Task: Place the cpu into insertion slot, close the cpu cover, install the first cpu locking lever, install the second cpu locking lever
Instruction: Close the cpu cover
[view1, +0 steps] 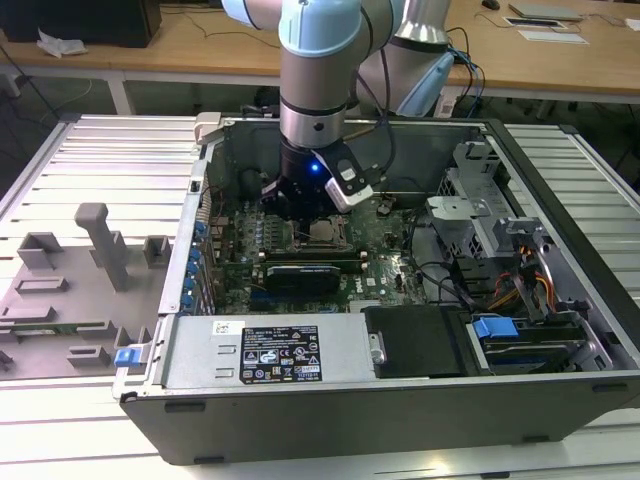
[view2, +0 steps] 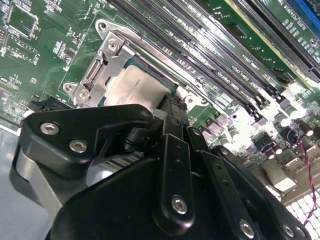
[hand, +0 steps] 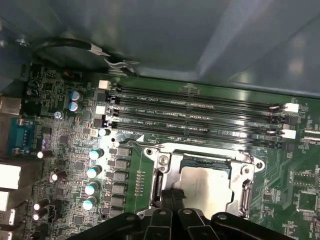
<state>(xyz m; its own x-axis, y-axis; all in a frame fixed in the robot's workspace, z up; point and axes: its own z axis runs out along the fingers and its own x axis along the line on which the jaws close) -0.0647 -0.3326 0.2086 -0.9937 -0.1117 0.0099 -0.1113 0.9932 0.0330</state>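
Looking down on the green board (hand: 132, 172), I see my hand (hand: 171, 194) drawn narrow at the edge of the cpu (hand: 205, 182), which sits in the insertion slot (hand: 200, 161) near the exterior view's centre, the cpu cover (hand: 159, 180) framing it.

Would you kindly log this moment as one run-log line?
arm: inside case | gripper: at cpu edge | cpu: in slot

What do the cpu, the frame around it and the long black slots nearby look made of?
The cpu: metal top, matte pale grey, evenly dull sheen. The cpu cover: bare stamped metal, probably steel; bright glints, sharp edges. The memory slots: likely black plastic, smooth, slightly glossy.
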